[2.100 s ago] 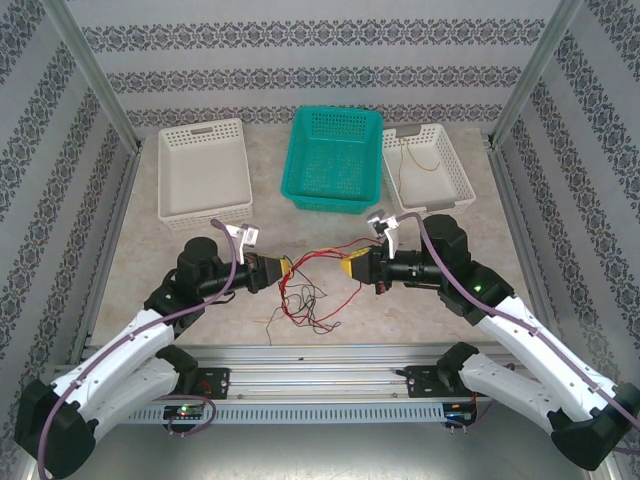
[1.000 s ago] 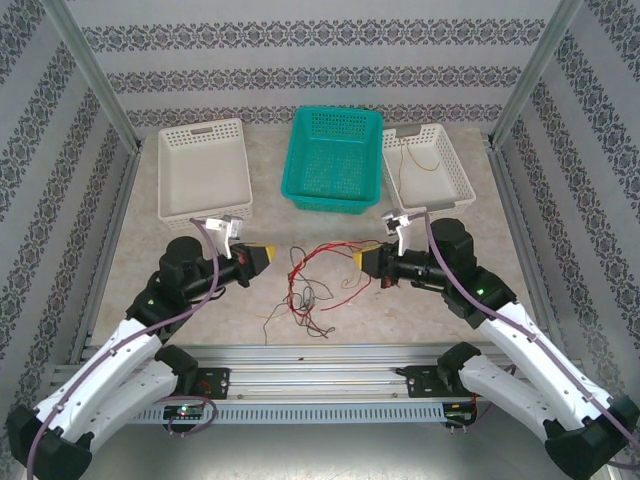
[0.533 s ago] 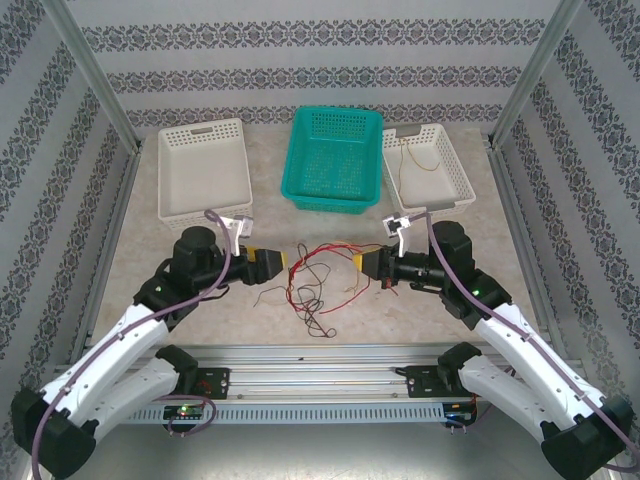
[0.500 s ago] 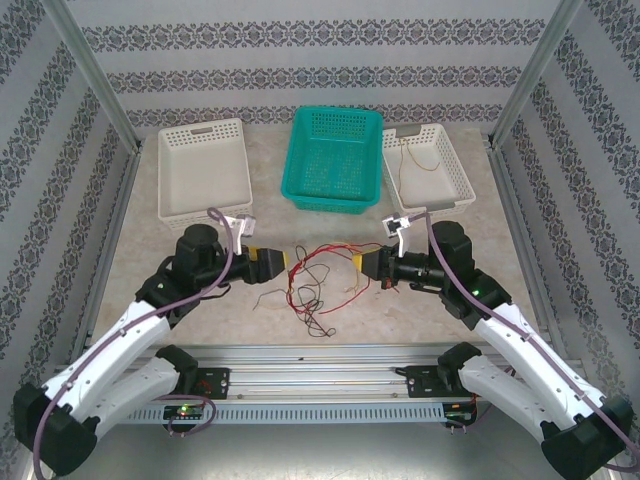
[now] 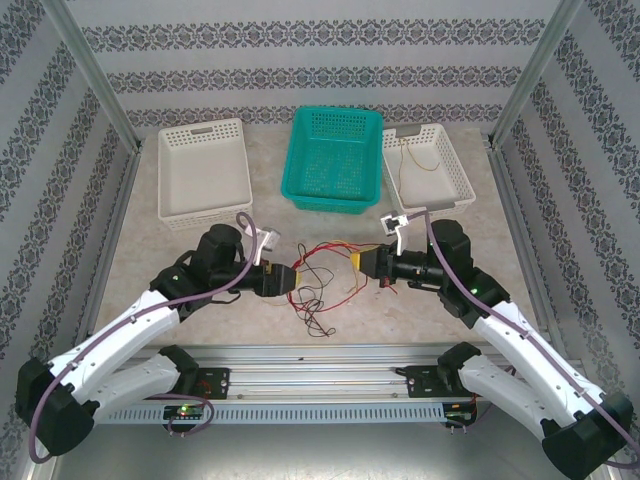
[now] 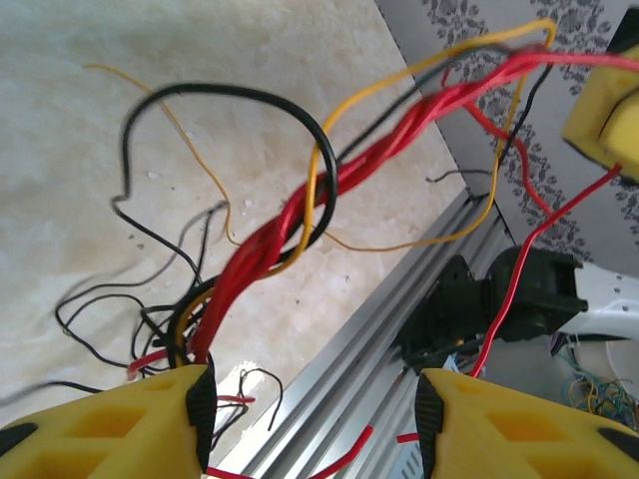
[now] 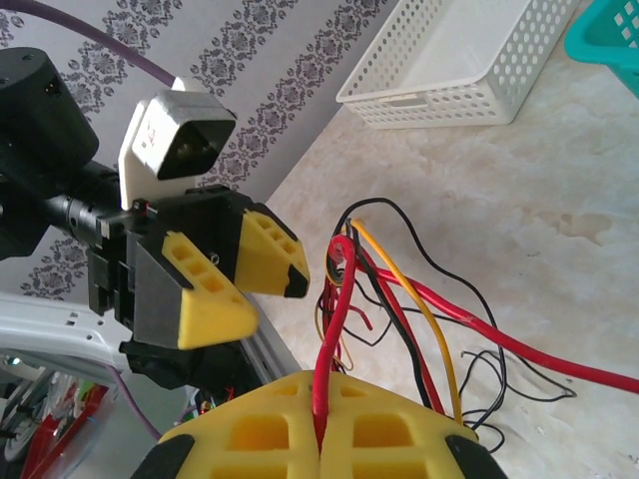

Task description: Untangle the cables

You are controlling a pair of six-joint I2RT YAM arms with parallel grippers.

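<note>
Top external view: on a pale marbled tabletop (image 5: 150,250), a white perforated plastic basket (image 5: 205,170) stands at the left end of a back row of three. In front of it, the left gripper (image 5: 290,278), yellow-fingered, points rightward into a tangle of thin red, yellow-tan and black cables (image 5: 318,290) lying on the table between the two arms. Seen from the left wrist, the left gripper (image 6: 315,399) has its jaws spread wide and clamps nothing. A twisted rope of red strands (image 6: 300,215), wound about by a yellow-tan wire and a black loop, slants from upper right down to the inner edge of the finger (image 6: 110,424) at the frame's lower left; whether it touches that finger cannot be told. Behind the tangle, a teal plastic mesh basket (image 5: 335,160) holds the middle of the row. Just right of the tangle, the right gripper (image 5: 357,262) faces its partner, the cables strung between them. From the right wrist, the right gripper (image 7: 321,389) has its yellow fingers pressed together on a red strand, with yellow-tan, black and more red wires fanning out beside it — and the left gripper (image 7: 275,299) gapes opposite. At far right, a second white perforated basket (image 5: 428,165) has a loose yellow-tan wire (image 5: 404,160) lying inside.
</note>
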